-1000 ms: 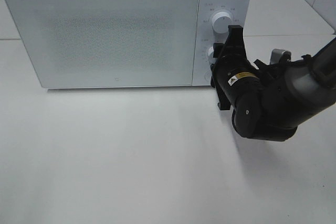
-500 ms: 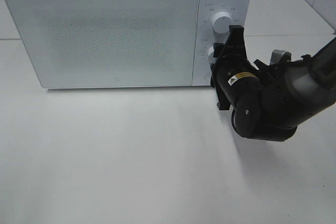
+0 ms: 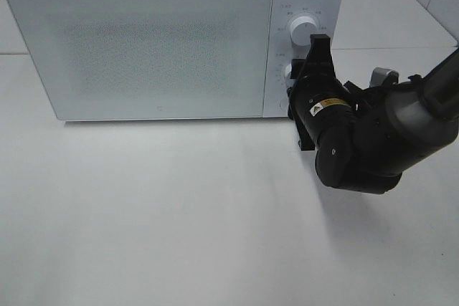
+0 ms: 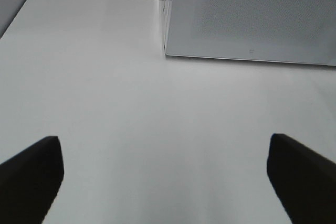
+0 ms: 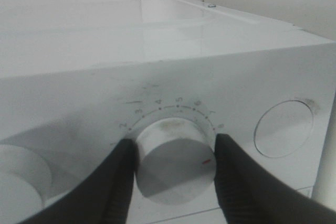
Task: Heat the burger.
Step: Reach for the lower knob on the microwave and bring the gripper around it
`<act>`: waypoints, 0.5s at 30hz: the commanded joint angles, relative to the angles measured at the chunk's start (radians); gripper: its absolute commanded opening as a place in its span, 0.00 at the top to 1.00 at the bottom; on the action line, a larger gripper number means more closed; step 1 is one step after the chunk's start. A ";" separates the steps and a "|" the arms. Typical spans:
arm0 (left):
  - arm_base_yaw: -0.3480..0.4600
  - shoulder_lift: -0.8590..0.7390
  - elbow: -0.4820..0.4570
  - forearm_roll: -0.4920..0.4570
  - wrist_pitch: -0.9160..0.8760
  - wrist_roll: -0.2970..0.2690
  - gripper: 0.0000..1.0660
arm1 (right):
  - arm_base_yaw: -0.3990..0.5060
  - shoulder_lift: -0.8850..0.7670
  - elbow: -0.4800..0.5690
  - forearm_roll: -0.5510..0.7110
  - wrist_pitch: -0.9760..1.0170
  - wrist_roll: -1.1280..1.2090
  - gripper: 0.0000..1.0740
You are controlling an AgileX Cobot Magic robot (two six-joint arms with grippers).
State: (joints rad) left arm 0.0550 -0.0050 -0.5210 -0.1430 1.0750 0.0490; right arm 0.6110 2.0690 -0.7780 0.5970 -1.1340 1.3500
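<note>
The burger is out of view. A white microwave (image 3: 143,41) stands at the back of the table with its door closed. My right gripper (image 3: 295,84) reaches to the control panel and is shut on the lower knob (image 5: 173,177). Its two black fingers (image 5: 123,182) press against the knob's sides, under a numbered dial scale. In the left wrist view my left gripper (image 4: 167,182) is open over bare table, with nothing between its fingers. It faces the microwave's front corner (image 4: 167,51).
The upper knob (image 3: 303,29) sits above the gripped one. A round white button (image 5: 283,128) is set in the panel beside the knob. The white table (image 3: 179,213) stretches in front of the microwave. A tiled wall edge shows at the far right.
The right wrist has shifted very slightly at the lower knob. Nothing else has visibly moved.
</note>
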 commanded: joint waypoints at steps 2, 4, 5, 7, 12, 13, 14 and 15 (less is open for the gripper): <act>0.004 -0.019 0.004 0.001 -0.003 -0.001 0.08 | -0.004 -0.019 -0.037 -0.031 -0.202 -0.023 0.90; 0.004 -0.019 0.004 0.001 -0.003 -0.001 0.08 | -0.004 -0.019 -0.037 -0.024 -0.202 -0.023 0.89; 0.004 -0.019 0.004 0.001 -0.003 -0.001 0.08 | -0.004 -0.019 -0.037 -0.011 -0.202 -0.023 0.87; 0.004 -0.019 0.004 0.001 -0.003 -0.001 0.08 | -0.004 -0.019 -0.037 -0.008 -0.202 -0.023 0.85; 0.004 -0.019 0.004 0.001 -0.003 -0.001 0.08 | -0.004 -0.019 -0.037 0.026 -0.202 -0.035 0.78; 0.004 -0.019 0.004 0.001 -0.003 -0.001 0.08 | -0.004 -0.019 -0.037 0.035 -0.202 -0.040 0.76; 0.004 -0.019 0.004 0.001 -0.003 -0.001 0.08 | -0.004 -0.019 -0.037 0.049 -0.202 -0.052 0.72; 0.004 -0.019 0.004 0.001 -0.003 -0.001 0.08 | -0.004 -0.019 -0.037 0.049 -0.202 -0.052 0.72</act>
State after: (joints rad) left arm 0.0550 -0.0050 -0.5210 -0.1430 1.0750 0.0490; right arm 0.6140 2.0690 -0.7810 0.6280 -1.1330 1.3230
